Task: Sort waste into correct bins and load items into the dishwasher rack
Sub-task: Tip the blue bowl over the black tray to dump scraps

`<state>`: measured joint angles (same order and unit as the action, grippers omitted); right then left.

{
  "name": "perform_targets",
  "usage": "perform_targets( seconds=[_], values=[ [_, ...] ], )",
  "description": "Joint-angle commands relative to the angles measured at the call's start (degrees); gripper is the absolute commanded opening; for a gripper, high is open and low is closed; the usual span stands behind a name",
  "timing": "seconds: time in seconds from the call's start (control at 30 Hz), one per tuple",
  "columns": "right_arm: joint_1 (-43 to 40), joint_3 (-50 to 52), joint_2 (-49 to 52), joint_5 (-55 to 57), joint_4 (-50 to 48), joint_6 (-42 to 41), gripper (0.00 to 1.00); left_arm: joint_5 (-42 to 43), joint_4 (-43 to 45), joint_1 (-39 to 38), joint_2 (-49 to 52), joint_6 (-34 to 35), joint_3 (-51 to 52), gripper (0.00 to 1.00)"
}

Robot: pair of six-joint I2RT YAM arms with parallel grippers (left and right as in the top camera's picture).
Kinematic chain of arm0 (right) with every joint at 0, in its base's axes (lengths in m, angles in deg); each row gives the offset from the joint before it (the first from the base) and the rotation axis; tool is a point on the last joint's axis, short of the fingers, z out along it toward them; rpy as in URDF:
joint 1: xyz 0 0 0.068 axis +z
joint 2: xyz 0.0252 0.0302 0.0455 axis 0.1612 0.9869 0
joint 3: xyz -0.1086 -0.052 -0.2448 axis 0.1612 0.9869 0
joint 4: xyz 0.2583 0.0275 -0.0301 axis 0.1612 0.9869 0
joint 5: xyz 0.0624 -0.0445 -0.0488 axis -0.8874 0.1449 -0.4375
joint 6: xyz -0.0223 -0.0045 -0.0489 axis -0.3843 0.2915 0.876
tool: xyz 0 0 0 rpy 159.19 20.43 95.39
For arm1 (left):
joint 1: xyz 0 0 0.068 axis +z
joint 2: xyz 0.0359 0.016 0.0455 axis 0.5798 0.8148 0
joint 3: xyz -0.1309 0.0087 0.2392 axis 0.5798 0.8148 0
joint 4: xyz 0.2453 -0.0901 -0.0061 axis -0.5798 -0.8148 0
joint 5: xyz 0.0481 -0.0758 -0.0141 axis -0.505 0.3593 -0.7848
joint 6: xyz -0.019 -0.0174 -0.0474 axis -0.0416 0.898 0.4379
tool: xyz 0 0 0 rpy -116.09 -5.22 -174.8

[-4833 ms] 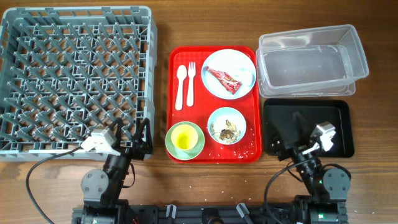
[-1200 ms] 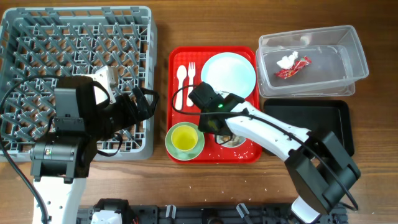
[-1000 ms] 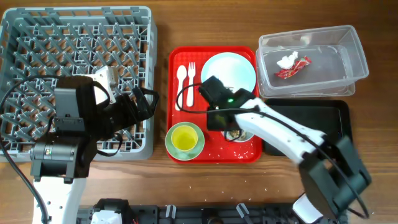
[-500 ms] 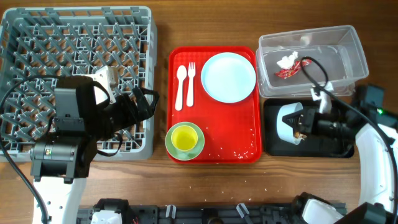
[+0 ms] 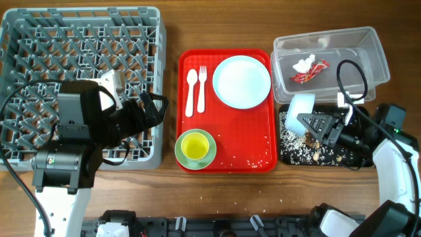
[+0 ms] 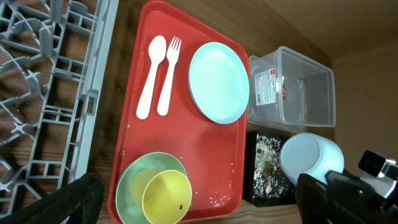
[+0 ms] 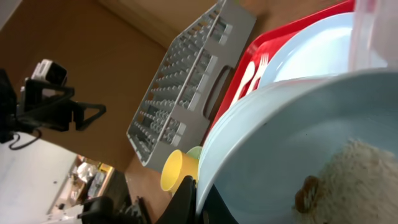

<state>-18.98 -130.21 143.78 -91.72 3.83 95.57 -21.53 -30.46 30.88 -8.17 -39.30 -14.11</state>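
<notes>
Tipping the bowl over the black tray is judged to be the step in hand. The bowl is pinched by its rim in the right gripper and stood nearly on edge, and brown scraps with rice are spread on the tray floor below. A rim-only hold on a smooth, tilted bowl could be lost. The bowl would then be dropped onto the scraps or knocked against the clear tub just behind, where the red wrapper and tissue lie. A clump of rice is seen clinging inside; if it is carried towards the rack, crumbs could be shed over the red serving tray. The left gripper, apparently spread open and empty though partly hidden, is held at the rack's right edge
</notes>
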Motion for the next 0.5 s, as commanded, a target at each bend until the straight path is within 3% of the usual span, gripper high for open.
perform_targets(
  seconds=[0.0,0.03,0.07,0.1,0.17,0.23,0.3,0.33,0.37,0.4,0.43,0.47],
  values=[
    [-2.8,0.1,0.4,-1.5,-0.1,-0.6,0.04,0.5,0.1,-0.1,-0.1,0.0,-0.9,1.0],
    [-3.4,0.2,0.7,4.5,-2.1,-1.7,0.04,0.5,0.1,-0.1,-0.1,-0.1,-0.9,1.0],
    [-3.7,0.6,1.3,1.9,-5.6,-8.1,0.04,0.5,0.1,-0.1,-0.1,0.0,-0.9,1.0],
    [-3.9,0.6,1.3,-3.3,-4.7,-6.2,0.05,0.5,0.1,-0.1,-0.1,0.0,-0.9,1.0],
    [-4.0,0.9,1.7,1.1,-4.9,-9.2,0.04,0.5,0.1,-0.1,-0.1,0.0,-0.9,1.0],
    [-4.0,0.9,1.7,-0.5,-3.2,-4.1,0.04,0.5,0.1,-0.1,-0.1,0.0,-0.9,1.0],
    [-4.0,0.9,1.8,-4.8,-4.2,-4.4,0.04,0.5,0.1,-0.1,-0.1,0.0,-0.9,1.0],
    [-4.0,0.9,2.0,-2.3,-6.6,-8.3,0.04,0.5,0.1,-0.1,-0.1,0.0,-0.9,1.0],
    [-3.9,0.9,2.0,-13.3,-5.9,-7.9,0.04,0.5,0.1,-0.1,-0.1,0.0,-0.9,1.0],
    [-3.5,0.8,1.2,-12.5,-4.3,-2.8,0.04,0.5,0.1,-0.1,-0.1,0.0,-0.9,1.0],
    [-3.5,0.8,1.2,-0.9,-6.5,-7.8,0.04,0.5,0.1,-0.1,-0.1,0.0,-0.9,1.0],
    [-3.5,0.8,1.5,3.8,-6.7,-14.3,0.04,0.5,0.1,-0.1,-0.1,0.0,-0.9,1.0]
  ],
)
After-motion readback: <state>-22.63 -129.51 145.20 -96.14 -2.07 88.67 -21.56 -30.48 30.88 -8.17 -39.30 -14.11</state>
